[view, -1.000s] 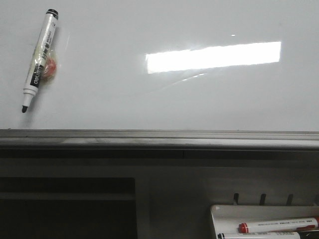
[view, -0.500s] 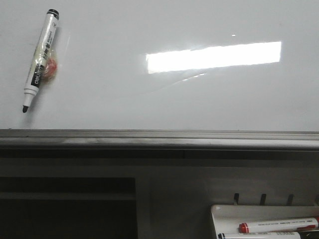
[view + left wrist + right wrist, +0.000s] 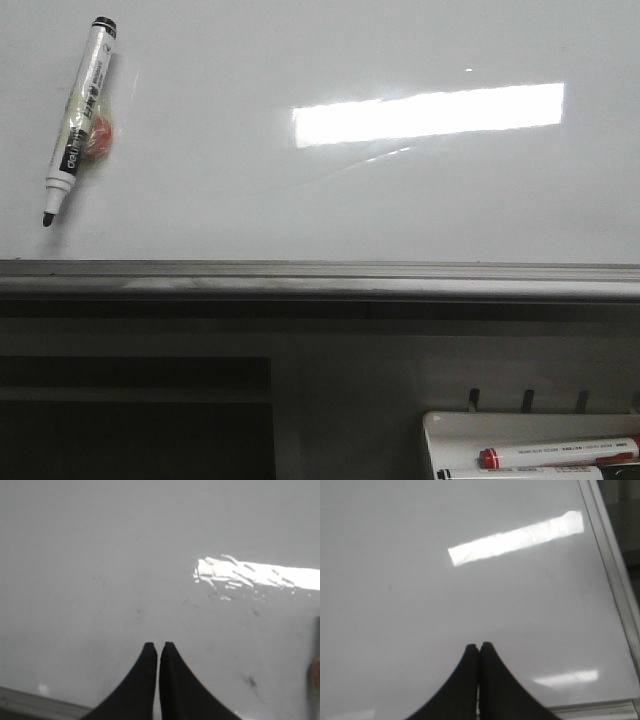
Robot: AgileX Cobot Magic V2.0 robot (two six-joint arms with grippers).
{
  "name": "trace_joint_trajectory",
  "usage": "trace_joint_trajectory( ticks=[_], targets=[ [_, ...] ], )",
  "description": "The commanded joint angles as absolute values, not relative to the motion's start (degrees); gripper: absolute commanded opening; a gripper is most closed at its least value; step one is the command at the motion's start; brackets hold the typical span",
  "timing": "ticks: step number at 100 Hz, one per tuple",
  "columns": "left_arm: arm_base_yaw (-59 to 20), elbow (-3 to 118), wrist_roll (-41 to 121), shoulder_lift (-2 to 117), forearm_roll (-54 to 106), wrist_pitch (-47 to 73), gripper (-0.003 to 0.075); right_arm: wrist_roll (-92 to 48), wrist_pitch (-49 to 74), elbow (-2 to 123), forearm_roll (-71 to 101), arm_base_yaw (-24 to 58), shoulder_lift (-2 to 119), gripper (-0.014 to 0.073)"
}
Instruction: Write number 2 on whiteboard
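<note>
- The whiteboard (image 3: 330, 200) fills the top half of the front view. It is white and shiny, with a bright strip of light (image 3: 430, 112) on it.
- No number 2 shows on the board in any view. There are only a few tiny dark specks, seen from the left wrist.
- A black-and-white marker (image 3: 78, 118) lies against the board near its top left corner in the front view. It is tilted, with the cap off and the black tip pointing down toward the rail. No gripper touches it.
- A small orange thing (image 3: 101, 137) sits right beside the marker's middle. It is too blurry to say what it is; it may be a magnet.
- The grey rail (image 3: 320, 277) runs along the bottom edge of the board.
- Below the rail, at the lower right, a white tray (image 3: 470, 428) holds a red-capped marker (image 3: 555, 453) and a black-capped one (image 3: 520, 473).
- The left gripper (image 3: 158, 647) has its two black fingers almost together, with just a thin slit between them, and nothing in it.
- The right gripper (image 3: 479, 647) has its fingers pressed together, with nothing in it either.
- Both grippers point at bare board.
</note>
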State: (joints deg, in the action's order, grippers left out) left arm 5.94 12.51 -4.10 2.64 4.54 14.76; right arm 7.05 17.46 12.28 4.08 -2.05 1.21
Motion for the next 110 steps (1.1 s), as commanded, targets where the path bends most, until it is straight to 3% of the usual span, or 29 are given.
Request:
trace_joint_trajectory(
  ticks=[1,17,28,36,45,52,80,110],
  targets=[
    [5.5,18.9,-4.6,5.7,4.9,13.3,-0.002,7.2,23.7,19.8,4.4,-2.3,5.4,-0.0066],
    [5.5,21.0,-4.6,8.1,2.6,9.8,-0.002,7.2,37.9,28.0,4.1,-2.3,12.3,-0.0059],
    [5.5,21.0,-4.6,8.1,2.9,9.5,0.001,7.2,39.1,29.0,4.1,-1.5,13.4,-0.006],
    [5.5,21.0,-4.6,8.2,3.9,9.0,0.0135,7.2,38.9,28.9,4.1,-1.5,13.4,-0.006],
    [5.5,21.0,-4.6,8.2,3.8,6.0,0.0346,7.2,37.9,28.9,4.1,-1.3,13.4,-0.006],
    [5.5,21.0,-4.6,8.2,4.0,1.9,0.0417,7.2,37.1,28.9,4.1,-0.5,13.4,-0.006],
    [2.7,21.2,-4.4,8.2,5.6,2.7,0.0421,7.2,34.8,28.3,4.2,1.2,13.4,-0.006],
    [-9.2,21.2,0.0,14.4,6.5,6.5,0.0421,7.2,34.9,27.5,4.2,1.2,13.4,-0.006]
  ],
)
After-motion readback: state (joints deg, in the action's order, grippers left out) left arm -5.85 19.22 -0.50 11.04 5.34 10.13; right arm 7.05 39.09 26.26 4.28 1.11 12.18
